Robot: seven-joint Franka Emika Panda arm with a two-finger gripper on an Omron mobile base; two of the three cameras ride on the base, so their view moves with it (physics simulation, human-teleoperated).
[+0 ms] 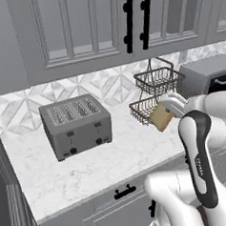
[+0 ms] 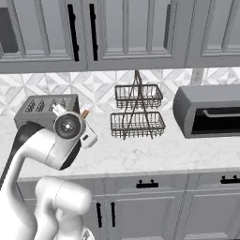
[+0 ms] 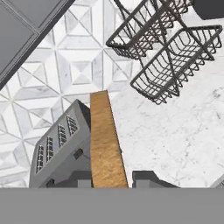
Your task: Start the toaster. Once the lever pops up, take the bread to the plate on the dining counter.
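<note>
bread (image 1: 161, 117) is clamped edge-on between the partly closed fingers (image 3: 109, 177), held in the air above the table (image 1: 132, 154), right of the empty toaster (image 1: 76, 125); step in hand is the carry, which next calls for reaching the dining counter plate.

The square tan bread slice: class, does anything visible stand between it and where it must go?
The tan, brown-crusted bread slice is held in the gripper, lifted above the white marble worktop, right of the grey metal toaster. No plate or dining counter can be seen here, so the path cannot be judged.
</note>
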